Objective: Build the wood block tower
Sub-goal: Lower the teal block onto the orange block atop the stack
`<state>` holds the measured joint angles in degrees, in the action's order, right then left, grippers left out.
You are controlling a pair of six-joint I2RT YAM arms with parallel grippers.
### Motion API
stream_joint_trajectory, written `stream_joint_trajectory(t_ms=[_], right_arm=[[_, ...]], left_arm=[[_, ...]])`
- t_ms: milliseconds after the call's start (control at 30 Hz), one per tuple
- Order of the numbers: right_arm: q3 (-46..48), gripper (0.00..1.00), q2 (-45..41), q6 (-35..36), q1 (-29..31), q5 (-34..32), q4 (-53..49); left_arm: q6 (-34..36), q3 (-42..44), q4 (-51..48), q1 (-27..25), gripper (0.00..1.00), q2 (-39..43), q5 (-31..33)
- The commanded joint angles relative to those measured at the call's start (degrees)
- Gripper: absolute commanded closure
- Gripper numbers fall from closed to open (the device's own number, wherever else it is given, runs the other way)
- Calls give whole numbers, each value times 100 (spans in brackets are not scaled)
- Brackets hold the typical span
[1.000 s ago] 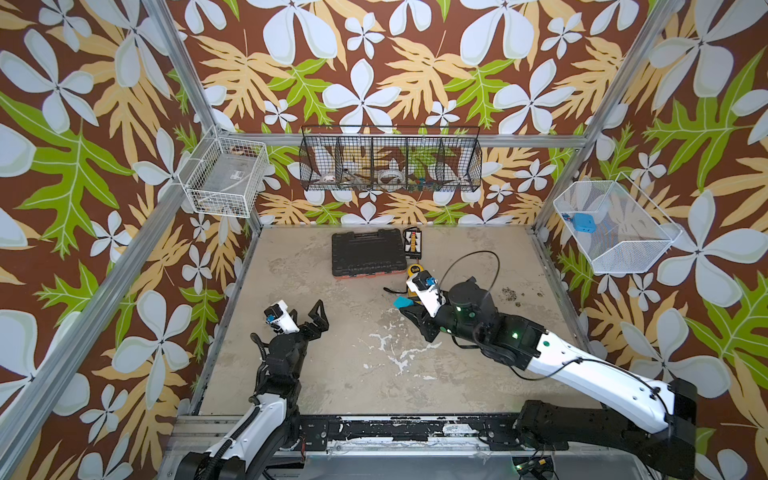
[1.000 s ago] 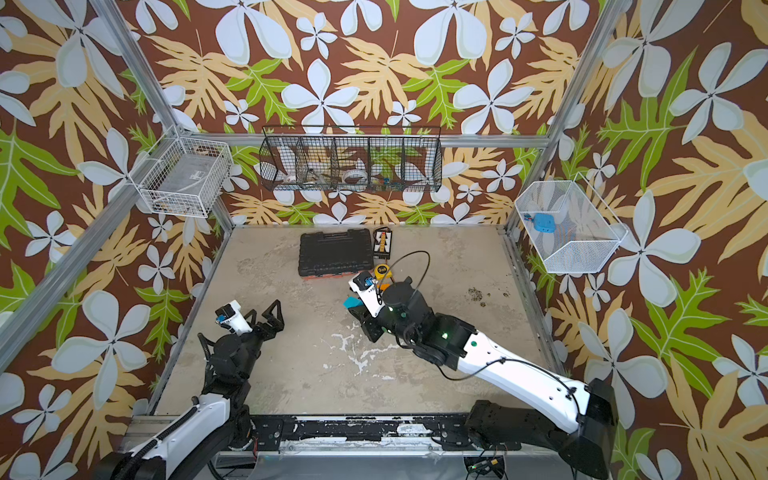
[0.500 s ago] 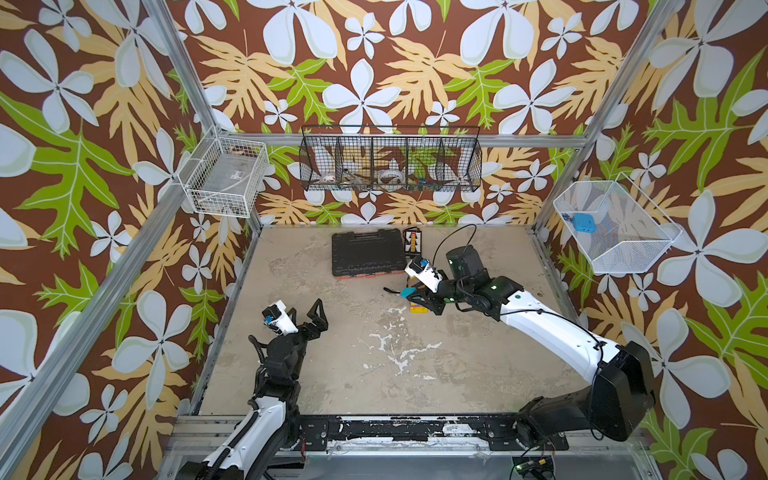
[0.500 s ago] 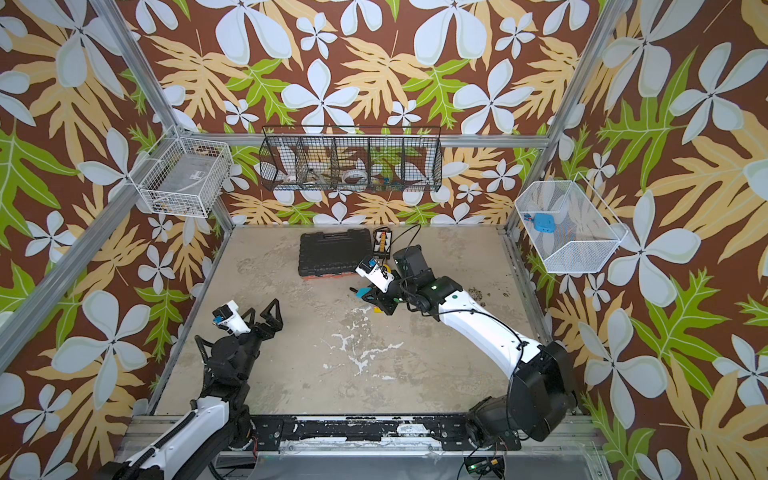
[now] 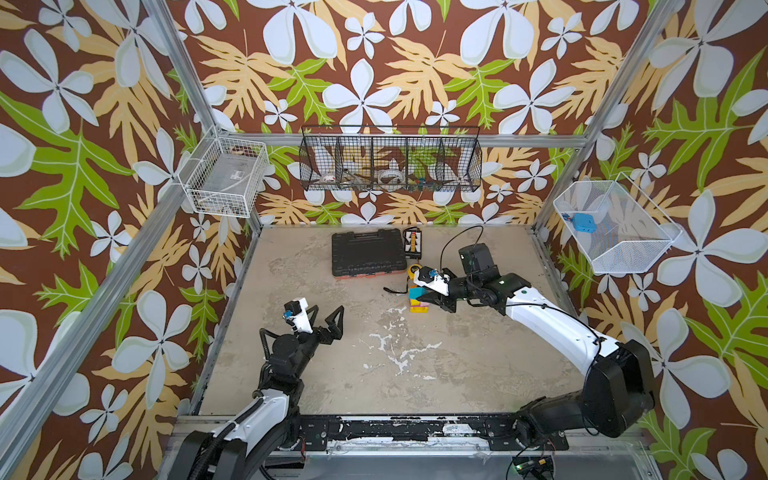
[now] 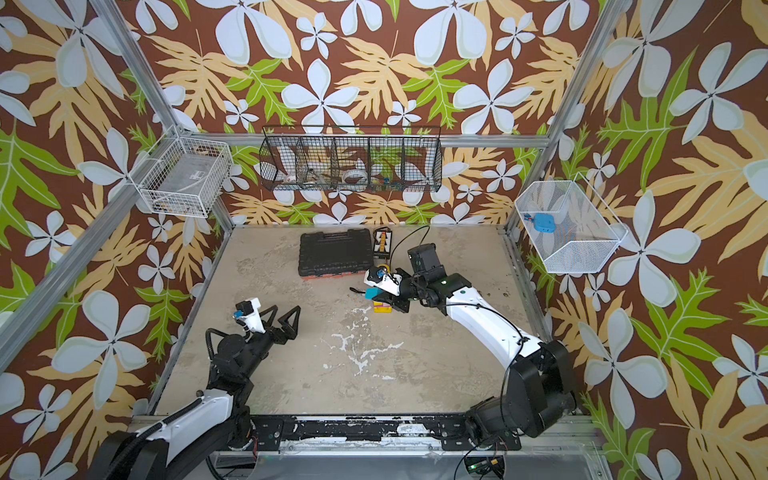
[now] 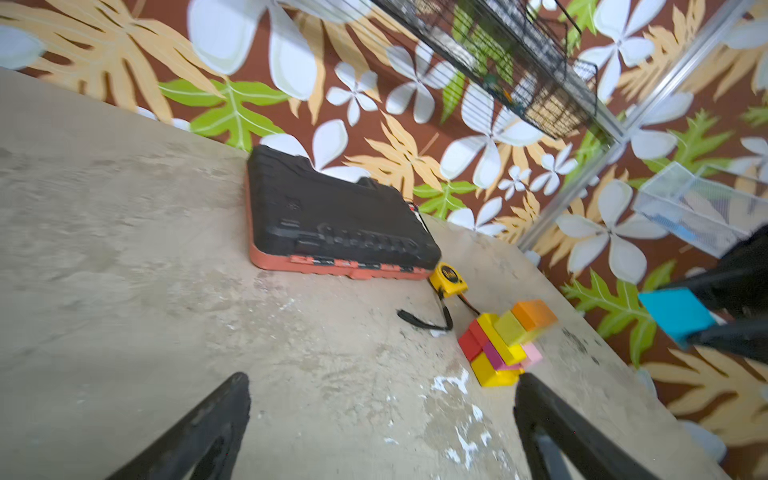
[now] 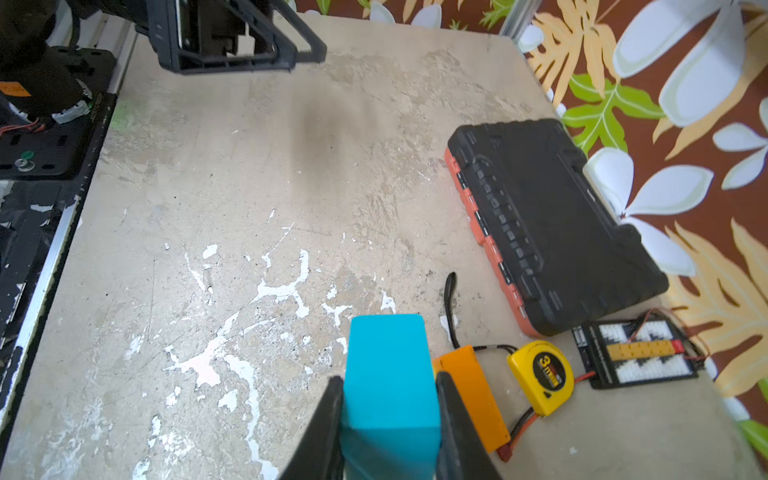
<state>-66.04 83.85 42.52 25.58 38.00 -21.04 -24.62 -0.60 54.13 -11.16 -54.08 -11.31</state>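
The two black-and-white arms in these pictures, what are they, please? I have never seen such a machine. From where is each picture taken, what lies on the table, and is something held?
They are two robot arms, each ending in a two-fingered gripper. Two pictures come from two cameras high above, looking down on everything; the other two come from small cameras on the wrists, looking along the fingers. On the table lie a flat black tool case, a yellow tape measure and a small tower of coloured wood blocks. The right gripper is shut on a teal block and holds it in the air over the tower, not resting on it. The left gripper is open and empty, away from the blocks.
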Motion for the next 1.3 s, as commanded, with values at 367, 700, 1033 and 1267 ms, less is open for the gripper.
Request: stream_joint_trajectory(t_ms=[367, 700, 1033, 1267], right_arm=[[-1344, 100, 1100, 1767, -524, 429, -1578], [-2212, 100, 1967, 2382, -529, 404, -2537], [-2776, 100, 2393, 2638, -528, 371, -2923], [-3027, 99, 2626, 2777, -533, 446, -3132]], left_arm=[[291, -327, 560, -68, 0, -664, -873], [285, -333, 492, -66, 0, -647, -754], [272, -340, 455, -70, 0, -670, -682], [265, -388, 410, -68, 0, -718, -636]])
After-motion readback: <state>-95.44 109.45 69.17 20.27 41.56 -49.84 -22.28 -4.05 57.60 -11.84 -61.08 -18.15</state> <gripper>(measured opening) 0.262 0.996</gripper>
